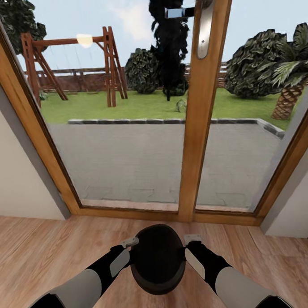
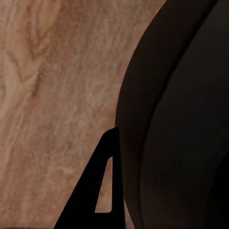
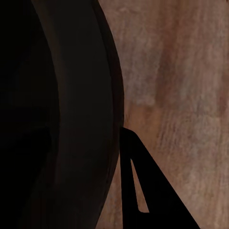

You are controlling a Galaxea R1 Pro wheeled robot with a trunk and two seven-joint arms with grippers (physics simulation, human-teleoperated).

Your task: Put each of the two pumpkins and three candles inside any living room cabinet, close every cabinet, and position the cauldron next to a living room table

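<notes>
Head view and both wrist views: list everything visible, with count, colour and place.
cauldron: one, black, held above the floor between both hands
wood floor: one, light brown, under the cauldron
glass door: one, wooden frame, metal handle, straight ahead
swing set: one, red-brown, on the lawn outside
bushes: several, dark green, behind the paved patio
palm: one, outside, far right
left hand: against the cauldron's side
right hand: against the opposite side

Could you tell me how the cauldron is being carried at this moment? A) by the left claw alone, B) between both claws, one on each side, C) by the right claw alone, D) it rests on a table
B: the cauldron sits between the left claw and the right claw, over the wooden floor.
</notes>
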